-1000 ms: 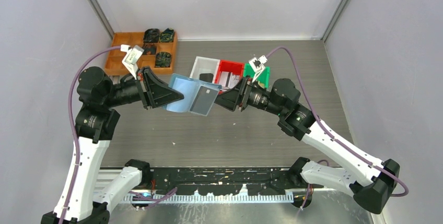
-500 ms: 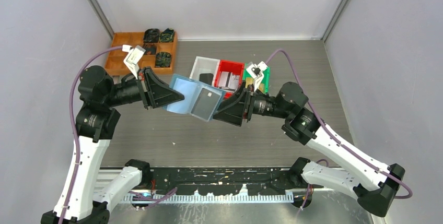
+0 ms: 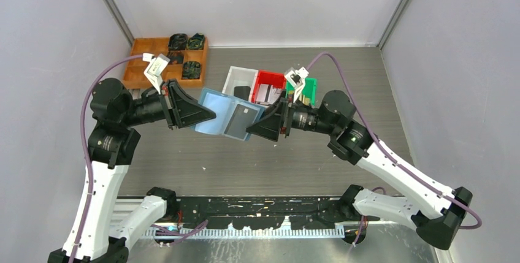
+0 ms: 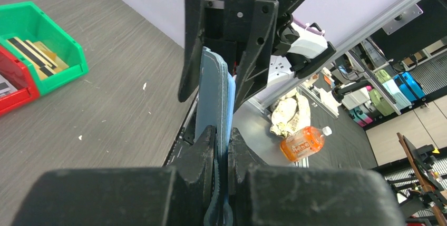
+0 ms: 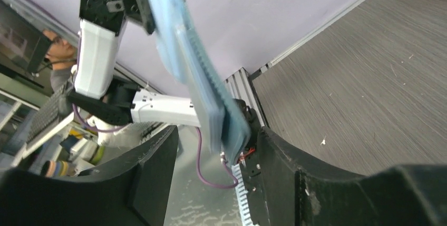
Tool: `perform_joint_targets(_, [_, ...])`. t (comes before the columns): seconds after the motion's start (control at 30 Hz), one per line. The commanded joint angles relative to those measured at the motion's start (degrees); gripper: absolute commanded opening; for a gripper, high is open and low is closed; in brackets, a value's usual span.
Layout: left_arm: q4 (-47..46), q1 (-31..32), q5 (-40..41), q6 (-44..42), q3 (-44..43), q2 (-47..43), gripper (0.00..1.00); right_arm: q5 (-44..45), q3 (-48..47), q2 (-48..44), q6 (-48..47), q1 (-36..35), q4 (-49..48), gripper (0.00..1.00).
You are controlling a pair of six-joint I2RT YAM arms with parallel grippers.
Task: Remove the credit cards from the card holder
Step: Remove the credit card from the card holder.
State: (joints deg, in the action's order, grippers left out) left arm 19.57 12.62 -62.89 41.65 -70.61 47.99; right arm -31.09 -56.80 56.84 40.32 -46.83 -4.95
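Clamped shut on the soft slate-blue folding card holder (image 3: pixel 216 111), the left gripper (image 3: pixel 211 114) steadies it above the grey bench (image 3: pixel 306 165) so the right gripper (image 3: pixel 250 134), jaws parted astride its far edge, can reach the dark flat credit card (image 3: pixel 241 119) inside.

The card holder (image 3: pixel 228 116) hangs between left pincer (image 3: pixel 212 114) and right pincer (image 3: pixel 249 133).

Closed in by pale lilac walls (image 3: pixel 257 5), floored with grey wood-grain tabletop (image 3: pixel 245 159) — aluminium posts (image 3: pixel 112 7) at back corners.

Bright even overhead light, soft shadows, wrist views blurred up close
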Motion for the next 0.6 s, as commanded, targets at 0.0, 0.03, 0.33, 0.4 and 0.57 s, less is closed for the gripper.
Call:
perform_joint_targets(0.0, [-3.1, 0.1, -2.3, 1.5, -2.4, -1.4, 0.0, -4.5, -2.2, -6.8, -8.1, 0.0, 3.1, 0.62])
perform_joint_targets(0.03, [-3.4, 0.2, -2.8, 1.9, -2.3, -1.4, 0.0, -5.3, -2.2, -7.6, -9.0, 0.2, 3.9, 0.62])
perform_joint_targets(0.33, [-6.9, 0.1, -5.8, 5.5, -2.2, -1.4, 0.0, -8.9, -8.1, -6.0, -14.6, 1.6, 13.5, 0.57])
perform_joint_targets(0.4, [-7.0, 0.1, -6.2, 6.1, -2.4, -1.5, 0.0, -9.7, -9.2, -5.1, -14.9, 1.6, 13.8, 0.55])
perform_joint_targets(0.57, [-7.7, 0.1, -7.0, 7.4, -3.0, -1.9, 0.0, -8.5, -10.4, -4.8, -16.6, 1.7, 15.2, 0.44])
